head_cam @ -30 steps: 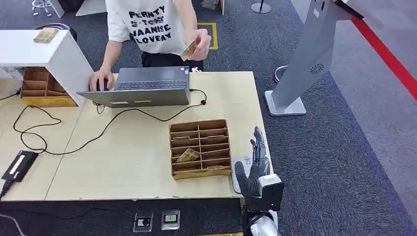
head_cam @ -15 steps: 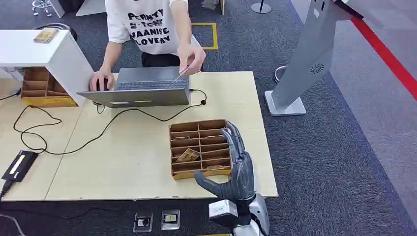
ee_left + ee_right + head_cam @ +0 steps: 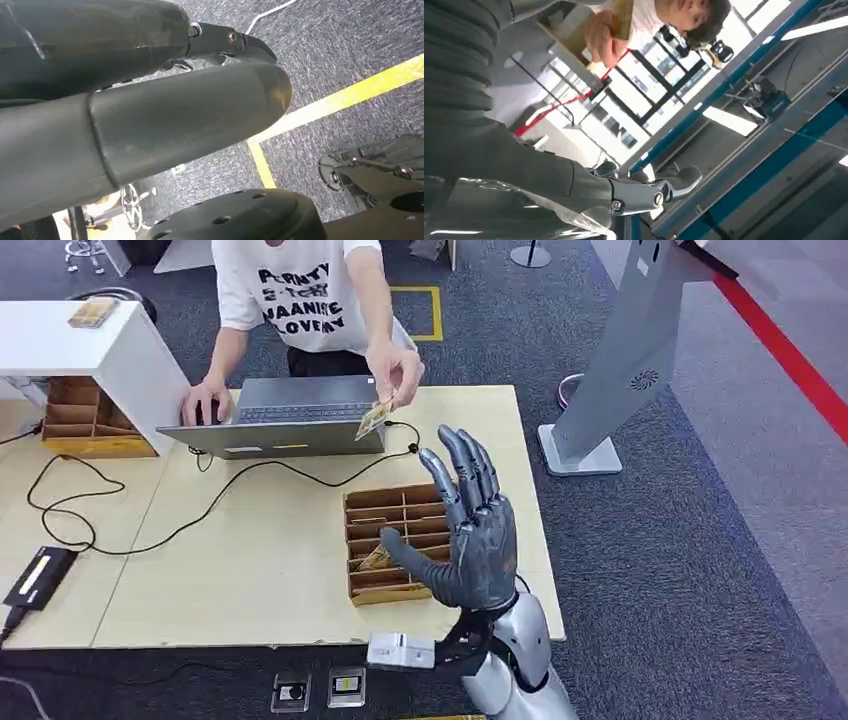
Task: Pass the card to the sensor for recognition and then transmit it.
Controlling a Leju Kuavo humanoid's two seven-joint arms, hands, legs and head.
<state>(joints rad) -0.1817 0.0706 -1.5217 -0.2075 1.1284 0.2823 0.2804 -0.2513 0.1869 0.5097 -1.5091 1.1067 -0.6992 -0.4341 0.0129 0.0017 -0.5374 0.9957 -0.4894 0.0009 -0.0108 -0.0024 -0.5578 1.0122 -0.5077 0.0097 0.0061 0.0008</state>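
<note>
The right robot hand (image 3: 475, 540) is seen raised over the right part of the worktop (image 3: 280, 570), its fingers spread apart and upright, nothing held in them. It hangs in front of the wooden divided tray (image 3: 385, 540), whose right half is hidden by it; a card (image 3: 374, 559) is seen lying in one of the tray's left compartments. Beyond the tray, another card (image 3: 373, 420) is held out over the worktop by a person's hand (image 3: 395, 372), just beside the corner of the open laptop (image 3: 290, 415) and apart from the robot's fingertips. A black cable (image 3: 150, 530) is laid across the worktop to a dark box (image 3: 38, 575) at its left edge. A grey kiosk stand (image 3: 625, 360) is placed on the carpet to the right. Whether the left robot hand (image 3: 150, 120) is apart or closed cannot be told from the wrist view.
</note>
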